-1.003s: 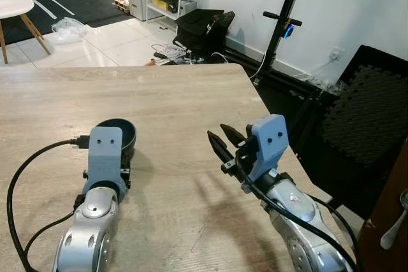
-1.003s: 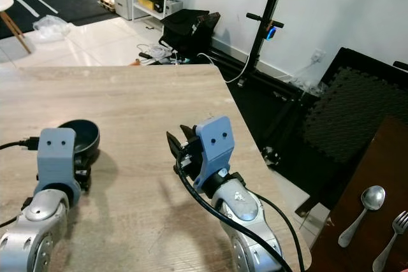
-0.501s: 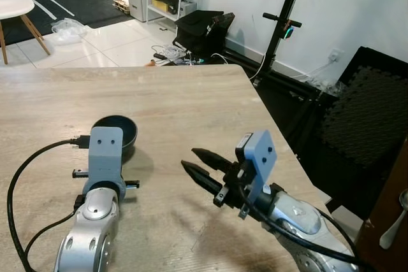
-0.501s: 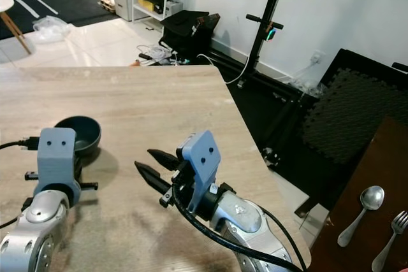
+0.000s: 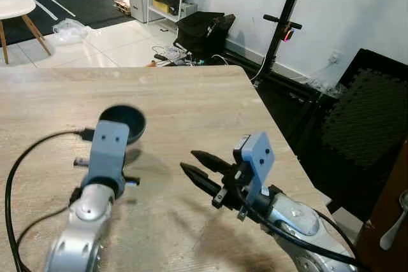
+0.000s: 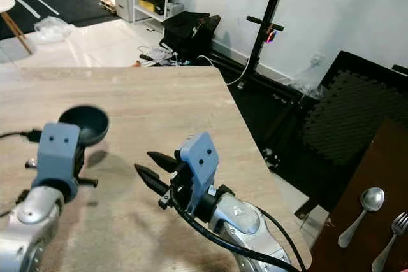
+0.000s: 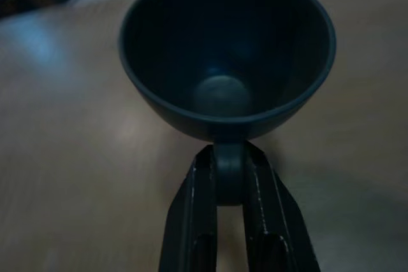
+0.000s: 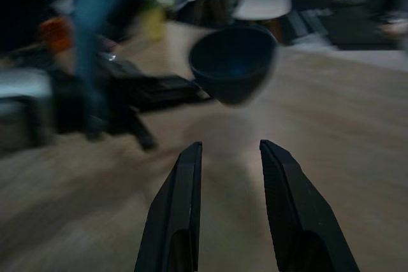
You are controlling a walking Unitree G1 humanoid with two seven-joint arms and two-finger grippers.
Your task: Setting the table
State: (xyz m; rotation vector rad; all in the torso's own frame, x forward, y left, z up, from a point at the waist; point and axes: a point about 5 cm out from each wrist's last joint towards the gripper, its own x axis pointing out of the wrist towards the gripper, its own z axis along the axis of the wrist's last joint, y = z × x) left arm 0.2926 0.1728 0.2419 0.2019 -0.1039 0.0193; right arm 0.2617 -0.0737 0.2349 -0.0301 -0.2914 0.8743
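Observation:
A small dark blue bowl (image 5: 123,121) hangs just above the wooden table (image 5: 191,100), its shadow on the wood below. My left gripper (image 7: 229,186) is shut on a short dark handle at the bowl's near side. My right gripper (image 5: 191,165) stands open over the table to the right of the bowl, its two black fingers (image 8: 290,208) pointing left toward the bowl (image 8: 233,62) with a gap of bare wood between.
The table's right edge (image 6: 255,151) falls off to black floor mats and a black stand (image 6: 264,30). A spoon (image 6: 360,211) and a fork (image 6: 390,237) lie on a dark brown surface at the lower right. A white chair (image 5: 16,4) stands far left.
My left gripper has lifted the bowl off the table. The right gripper swung left a second ago and is still moving.

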